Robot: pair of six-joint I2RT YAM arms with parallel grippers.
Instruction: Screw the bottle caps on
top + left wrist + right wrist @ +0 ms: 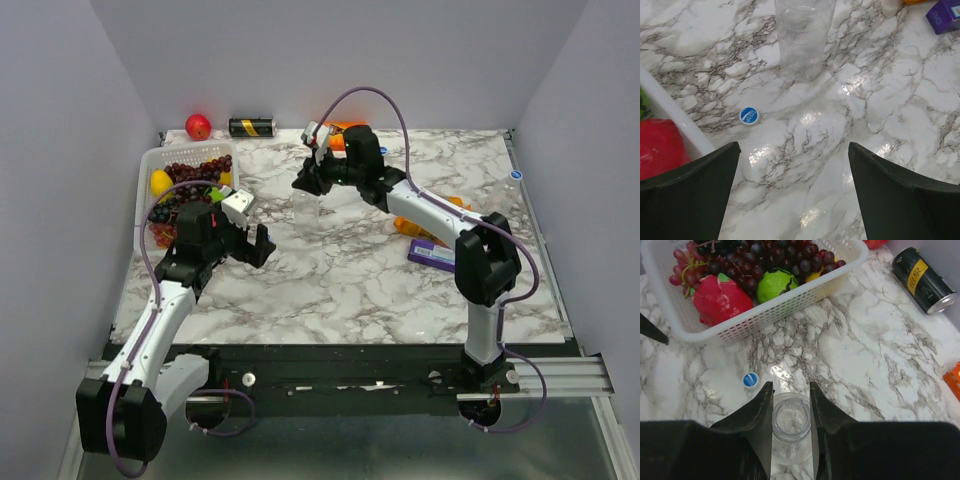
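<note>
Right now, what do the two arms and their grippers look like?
Both arms have white links and black joints: left arm, right arm. A thin purple cable runs along each. The left gripper and right gripper have black, wedge-shaped fingers.

white marble tabletop (350, 275), grey-black veining. clear colourless plastic bottle (790, 426). tiny round blue plastic cap (750, 380), whitish centre. white lattice plastic basket (790, 305), dark purple grapes (765, 260). black metal can (924, 281), gold stripe.
</note>
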